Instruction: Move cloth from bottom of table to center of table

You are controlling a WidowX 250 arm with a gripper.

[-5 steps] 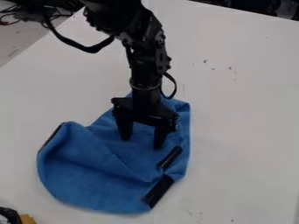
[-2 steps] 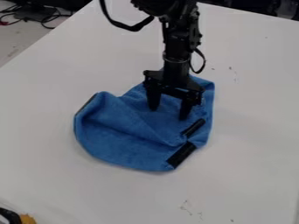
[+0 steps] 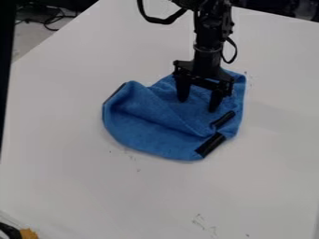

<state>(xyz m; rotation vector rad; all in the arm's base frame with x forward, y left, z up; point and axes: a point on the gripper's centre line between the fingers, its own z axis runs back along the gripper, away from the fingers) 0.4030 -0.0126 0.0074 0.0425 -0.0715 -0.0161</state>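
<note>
My black gripper (image 3: 198, 106) hangs down over the upper right part of the blue cloth (image 3: 149, 123), its two fingers spread apart with the tips against the fabric. Blue cloth shows between the fingertips. The cloth lies on the white table (image 3: 81, 172) in the upper middle of the view, with a diagonal fold across it. Black strips show on its lower right edge and along its upper left edge.
A black and yellow object (image 3: 26, 233) stands at the bottom left corner. Dark cables (image 3: 53, 21) lie beyond the table's upper left edge. A dark vertical shape (image 3: 6, 56) runs down the left edge of the view.
Arm and cloth have moved together up and to the right across the table, the cloth sliding with the gripper. The dark vertical shape has appeared at the left edge.
</note>
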